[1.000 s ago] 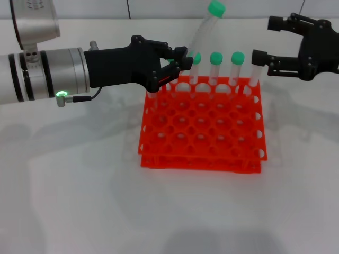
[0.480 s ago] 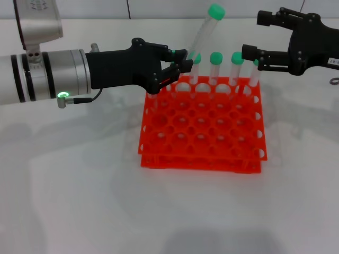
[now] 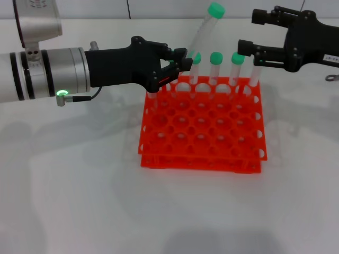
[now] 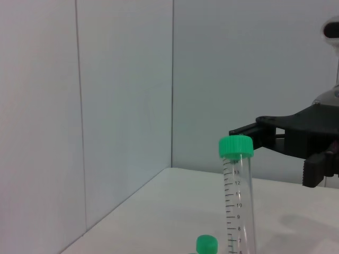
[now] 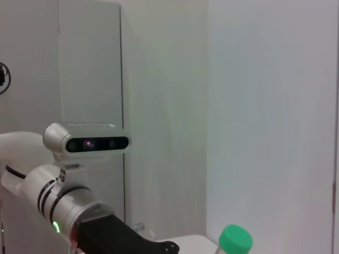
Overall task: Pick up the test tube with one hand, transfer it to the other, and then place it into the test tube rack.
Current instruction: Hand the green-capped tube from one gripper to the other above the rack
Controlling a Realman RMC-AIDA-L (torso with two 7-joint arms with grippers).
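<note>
Orange test tube rack (image 3: pixel 202 127) on white counter (image 3: pixel 79 185). Left claw (image 3: pixel 184 60) clamped on tilted test tube (image 3: pixel 204 29) above rack's back row, printed graduations up to 15. Right claw (image 3: pixel 247 33) apart, just beside it; small white label, unreadable.

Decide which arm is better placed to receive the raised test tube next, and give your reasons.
The right. The left end effector already grips the tilted test tube near its lower end above the test tube rack. The right end effector is open, level with the free upper part, a short way off.
</note>
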